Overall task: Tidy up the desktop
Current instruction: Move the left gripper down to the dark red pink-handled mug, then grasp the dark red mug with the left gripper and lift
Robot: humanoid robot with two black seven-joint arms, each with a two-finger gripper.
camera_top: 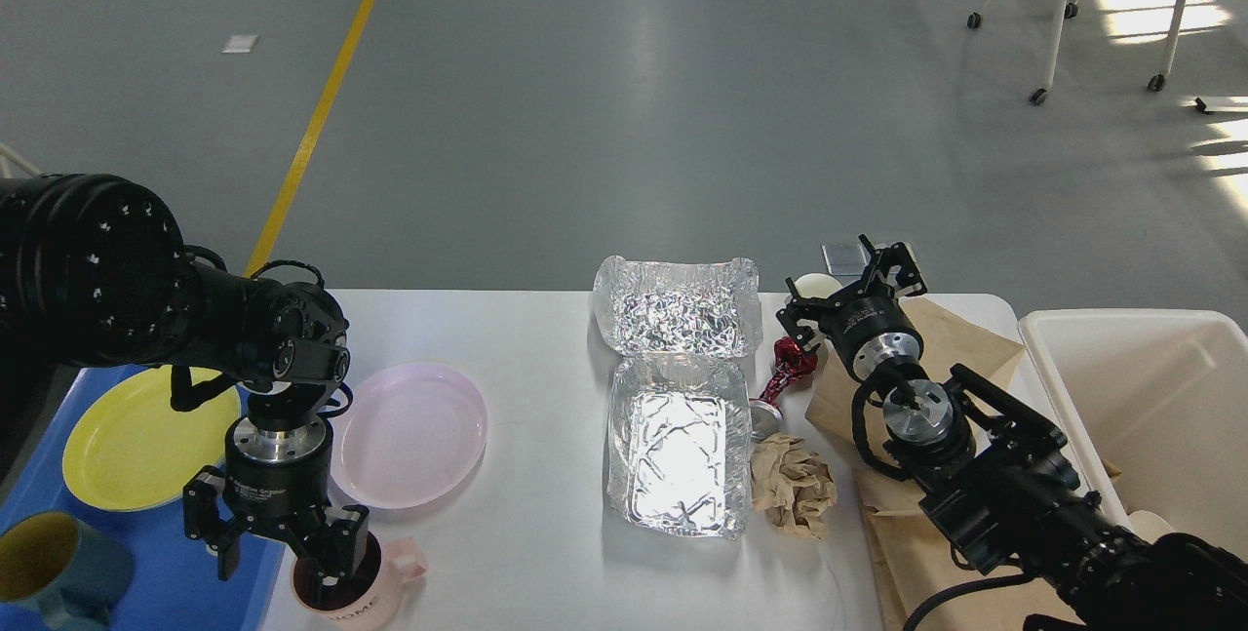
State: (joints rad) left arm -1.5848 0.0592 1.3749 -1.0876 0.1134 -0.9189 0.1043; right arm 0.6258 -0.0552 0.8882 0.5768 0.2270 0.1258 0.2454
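Two plates for you: pink plate (410,433) on the desktop (526,533), yellow plate (136,436) on the blue tray (58,485). Your left gripper (283,553) is spread over the pink mug's (346,587) rim; your right gripper (853,280) is spread and empty.

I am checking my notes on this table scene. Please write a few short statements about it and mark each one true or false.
1. The left gripper is at the pink mug, one finger inside its rim. True.
2. The pink plate lies on the blue tray. False: it lies on the white desktop, beside the tray.
3. The yellow plate lies on the tray. True.
4. The foil container is closed. False: its lid stands open.
5. The right gripper holds the crumpled brown paper. False: the paper lies on the desktop, apart from it.
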